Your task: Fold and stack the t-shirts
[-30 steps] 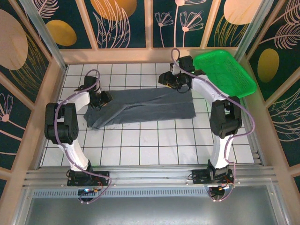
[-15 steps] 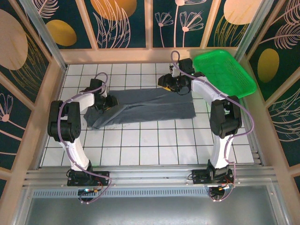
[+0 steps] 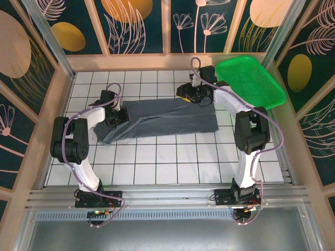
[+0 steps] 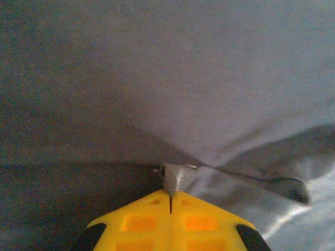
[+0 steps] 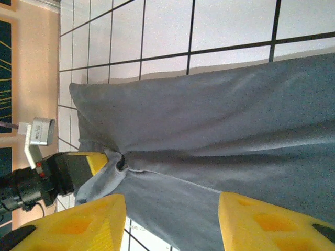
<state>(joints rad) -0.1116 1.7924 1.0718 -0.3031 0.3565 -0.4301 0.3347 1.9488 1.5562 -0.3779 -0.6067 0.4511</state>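
One dark slate-grey t-shirt (image 3: pixel 167 117) lies flat across the white tiled table, loosely folded into a long band. My left gripper (image 3: pixel 117 117) sits on its left end. In the left wrist view the yellow fingers (image 4: pixel 201 222) are shut on a small raised pinch of the t-shirt (image 4: pixel 175 178). The right wrist view shows that same left gripper (image 5: pixel 102 161) nipping the cloth. My right gripper (image 3: pixel 186 94) hovers over the shirt's far right edge. Its yellow fingers (image 5: pixel 267 225) stand wide apart above the t-shirt (image 5: pixel 220 120), with nothing between them.
A bright green mesh basket (image 3: pixel 251 81) rests tilted at the back right corner. Bare white tiles (image 3: pixel 167 157) stretch between the shirt and the arm bases. Wooden frame walls close in the table on the left, back and right.
My left gripper has slid a little right onto the shirt's left end and closed on a pinch of cloth. The right arm has stayed almost still.
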